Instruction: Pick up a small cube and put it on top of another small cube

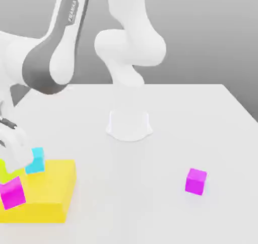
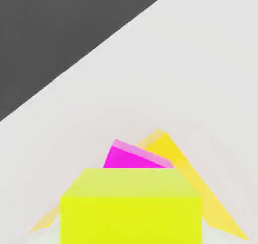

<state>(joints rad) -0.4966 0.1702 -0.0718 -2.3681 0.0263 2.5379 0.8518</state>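
At the exterior view's left, a magenta cube [image 1: 12, 193] overlaps the front part of the yellow block [image 1: 53, 187]. Just behind it, the lime cube [image 1: 9, 174] is beneath the gripper [image 1: 15, 152]; whether it is gripped, I cannot tell. In the hand view the lime cube's edges run square to the hand, with no long axis, the magenta one turned askew. The cyan cube [image 1: 36, 160] stands close by. Another magenta cube [image 1: 196, 181] sits well apart on the table [image 1: 151, 208].

Bright, washed-out light, faint shadows (source unclear), pale glare
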